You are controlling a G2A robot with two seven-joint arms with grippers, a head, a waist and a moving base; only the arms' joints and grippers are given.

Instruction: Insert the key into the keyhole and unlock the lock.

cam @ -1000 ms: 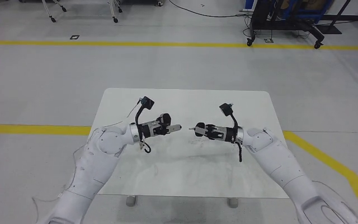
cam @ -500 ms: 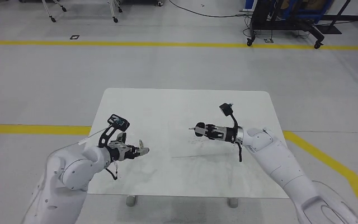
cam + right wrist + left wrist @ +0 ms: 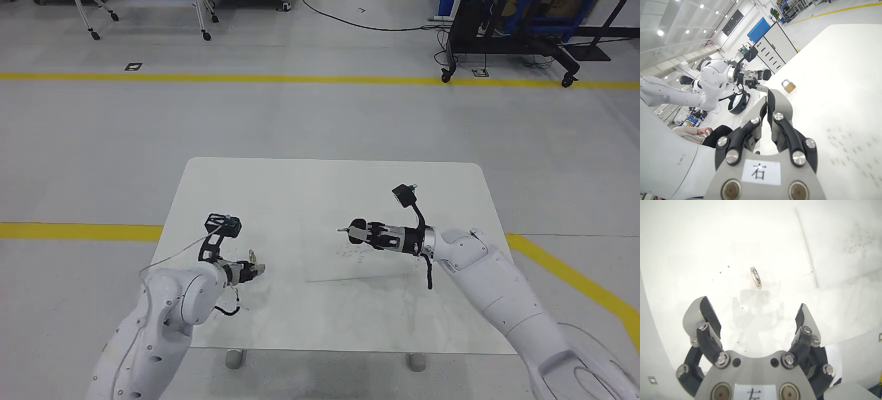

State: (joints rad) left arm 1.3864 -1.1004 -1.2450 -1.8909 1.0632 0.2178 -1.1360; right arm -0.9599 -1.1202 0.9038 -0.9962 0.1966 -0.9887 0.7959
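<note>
A small brass padlock (image 3: pixel 788 86) stands upright on the white table (image 3: pixel 330 190), its shackle pointing up. In the left wrist view the padlock (image 3: pixel 756 277) is seen edge-on, a short way ahead of my left gripper (image 3: pixel 753 302), which stands open and holds nothing. From above, that left gripper (image 3: pixel 252 269) hangs low over the table's front left part. My right gripper (image 3: pixel 350 232) is held above the table's middle, pointing left. Its fingers (image 3: pixel 770 102) are pressed together, and a thin metal tip, the key (image 3: pixel 341 231), sticks out of them.
The table's front edge (image 3: pixel 330 350) runs close behind the left gripper. Dark scuff marks (image 3: pixel 851 149) dot the table surface under the right arm. A yellow floor line (image 3: pixel 80 231) passes on both sides of the table.
The left arm swung from the table's middle back to the front left and came down. It came near the padlock, which stands on the table. The right arm kept still.
</note>
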